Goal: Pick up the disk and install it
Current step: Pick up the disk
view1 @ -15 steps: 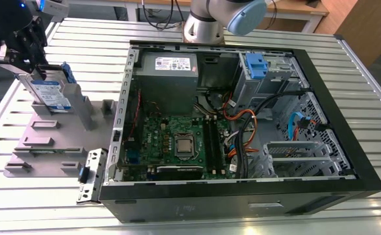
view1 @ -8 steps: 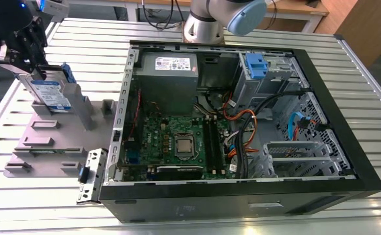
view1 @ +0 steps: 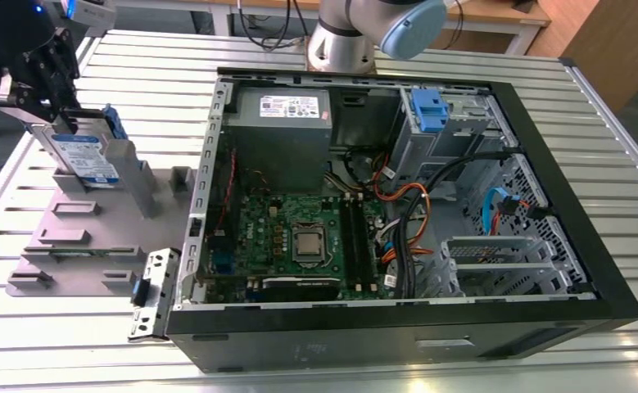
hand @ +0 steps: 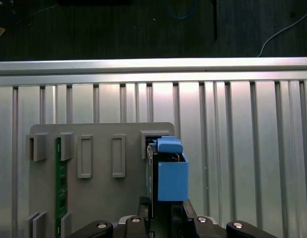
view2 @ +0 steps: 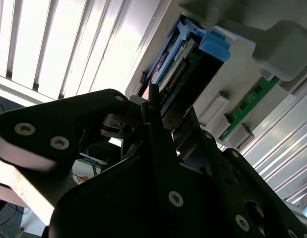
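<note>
The disk (view1: 83, 157), a silver drive with a blue-and-white label in a blue plastic carrier, stands on edge in a slot of the grey holder plate (view1: 73, 246) at the exterior view's left, beside the open computer case (view1: 586, 270). My gripper (view1: 59, 121) reaches down onto its upper edge, with a finger on each side, shut on it. In the first wrist view the disk's blue carrier (hand: 172, 178) rises between my fingertips (hand: 165, 218). The second wrist view shows the disk (view2: 193, 54) just beyond my black fingers (view2: 158, 124).
A green memory stick (hand: 58, 188) sits in another slot of the holder plate. Inside the case are a grey power-supply box (view1: 280, 123), a motherboard (view1: 296, 237), cables, a blue carrier (view1: 428, 110) in the drive bay and a metal cage (view1: 494, 262). A loose metal bracket (view1: 152, 291) lies by the case.
</note>
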`<action>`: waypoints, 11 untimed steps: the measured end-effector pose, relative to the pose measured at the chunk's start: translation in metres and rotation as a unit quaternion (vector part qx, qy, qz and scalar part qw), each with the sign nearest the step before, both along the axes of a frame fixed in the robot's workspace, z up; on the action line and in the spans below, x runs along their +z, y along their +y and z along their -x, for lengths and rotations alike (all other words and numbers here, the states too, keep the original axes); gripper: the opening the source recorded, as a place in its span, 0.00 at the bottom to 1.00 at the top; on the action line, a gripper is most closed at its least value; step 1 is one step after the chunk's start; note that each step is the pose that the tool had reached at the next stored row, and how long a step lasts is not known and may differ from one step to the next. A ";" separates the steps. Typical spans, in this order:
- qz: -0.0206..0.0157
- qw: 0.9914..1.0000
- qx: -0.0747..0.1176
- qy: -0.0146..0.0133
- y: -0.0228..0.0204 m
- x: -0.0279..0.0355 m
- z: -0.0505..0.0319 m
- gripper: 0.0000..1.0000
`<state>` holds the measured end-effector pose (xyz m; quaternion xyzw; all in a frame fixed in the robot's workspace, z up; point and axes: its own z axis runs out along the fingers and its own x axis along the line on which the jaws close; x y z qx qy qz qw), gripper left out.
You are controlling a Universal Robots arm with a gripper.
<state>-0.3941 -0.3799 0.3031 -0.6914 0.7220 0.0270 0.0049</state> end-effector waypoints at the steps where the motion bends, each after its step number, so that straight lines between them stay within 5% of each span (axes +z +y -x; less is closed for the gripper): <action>1: 0.000 1.000 0.000 0.000 0.0000 0.0000 0.0000 0.35; 11: 0.000 1.000 0.000 0.000 0.0001 0.0047 0.0000 0.35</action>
